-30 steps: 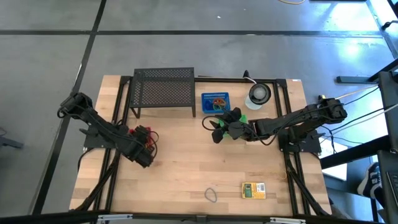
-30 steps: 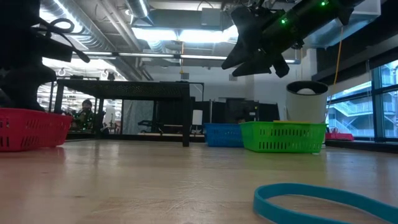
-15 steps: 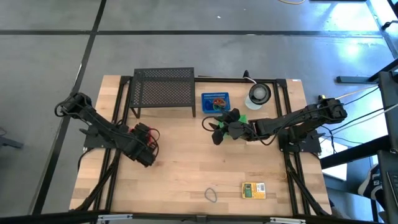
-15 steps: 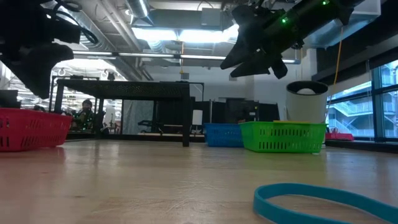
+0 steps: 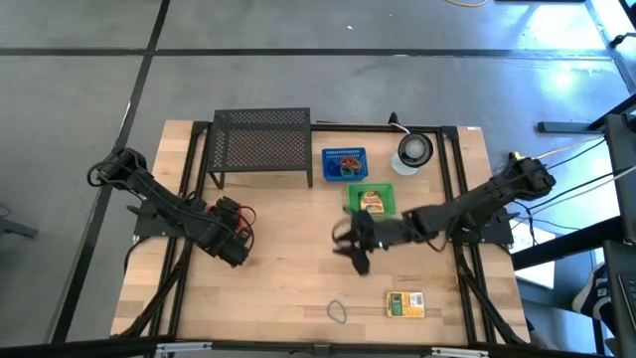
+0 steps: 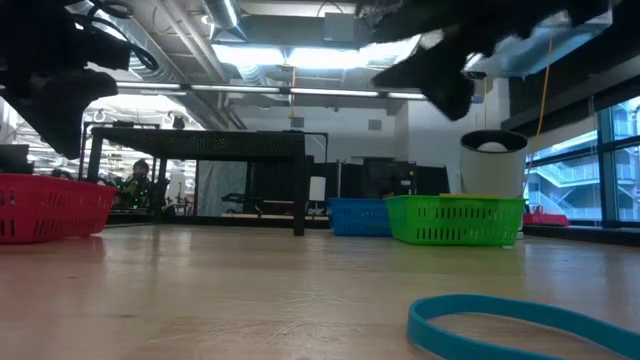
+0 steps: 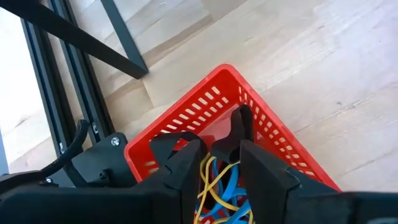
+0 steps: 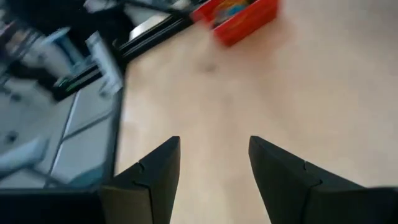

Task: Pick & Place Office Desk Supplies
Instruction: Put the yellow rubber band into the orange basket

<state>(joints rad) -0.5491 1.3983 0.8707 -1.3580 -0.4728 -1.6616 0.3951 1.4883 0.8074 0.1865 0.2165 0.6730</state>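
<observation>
high view first: the grey loop and the yellow-green box lie near the worktop's front edge, the box just beside the loop. a blue loop lies flat close to the low camera. more blue and yellow bands sit in the red basket under my left end effector, fingers parted, gripping nothing. my right end effector hangs mid-worktop, fingers apart, empty, between the green basket and the box.

Right pincer hovers over bare table, near green basket.
</observation>
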